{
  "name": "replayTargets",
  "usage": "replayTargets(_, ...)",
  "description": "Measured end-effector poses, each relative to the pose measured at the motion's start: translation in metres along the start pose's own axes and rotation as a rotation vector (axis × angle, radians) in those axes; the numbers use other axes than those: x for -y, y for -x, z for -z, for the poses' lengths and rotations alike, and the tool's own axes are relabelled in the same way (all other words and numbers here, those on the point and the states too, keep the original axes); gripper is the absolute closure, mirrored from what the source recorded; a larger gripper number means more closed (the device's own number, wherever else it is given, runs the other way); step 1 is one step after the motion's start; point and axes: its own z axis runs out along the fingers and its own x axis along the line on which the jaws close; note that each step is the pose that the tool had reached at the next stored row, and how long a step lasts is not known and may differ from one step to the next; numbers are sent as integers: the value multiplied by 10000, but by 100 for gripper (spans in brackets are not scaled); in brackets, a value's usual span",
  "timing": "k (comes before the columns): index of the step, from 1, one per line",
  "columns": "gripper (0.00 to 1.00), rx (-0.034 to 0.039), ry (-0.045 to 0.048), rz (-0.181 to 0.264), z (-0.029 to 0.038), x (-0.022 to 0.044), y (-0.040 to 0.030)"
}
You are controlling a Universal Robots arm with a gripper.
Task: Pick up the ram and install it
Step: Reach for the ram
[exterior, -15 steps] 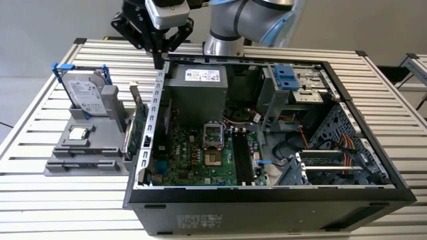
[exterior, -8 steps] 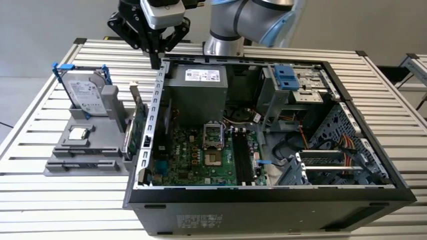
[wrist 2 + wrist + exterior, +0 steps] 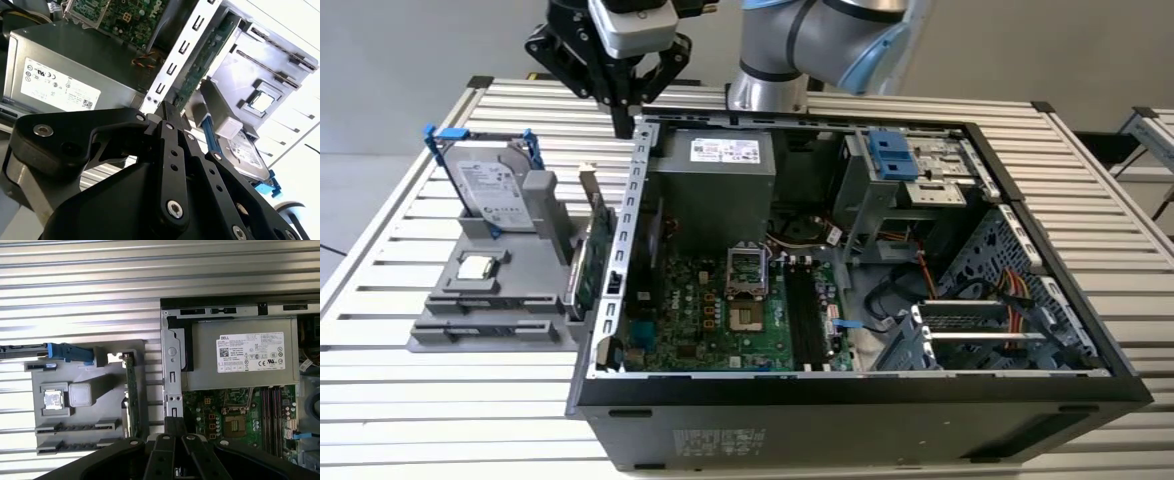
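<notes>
1. The black gripper (image 3: 630, 126) hangs over the rear corner of the open black computer case (image 3: 854, 432), fingers drawn together with nothing between them
2. The ram (image 3: 478, 299), a slim dark stick, seems to lie in a front slot of the grey moulded holder (image 3: 440, 336), well apart from the gripper; the view is too poor to be sure
3. On that holder stand a silver hard drive in a blue-tabbed frame (image 3: 491, 192) and a green expansion card (image 3: 596, 255) on edge
4. The card and the case's side wall stand between holder and green motherboard (image 3: 707, 320)
5. Everything rests on the slatted metal counter (image 3: 400, 410)
</notes>
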Motion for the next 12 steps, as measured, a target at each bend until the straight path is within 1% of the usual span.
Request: replayTargets(12, 100, 0, 0, -1, 0, 7, -100)
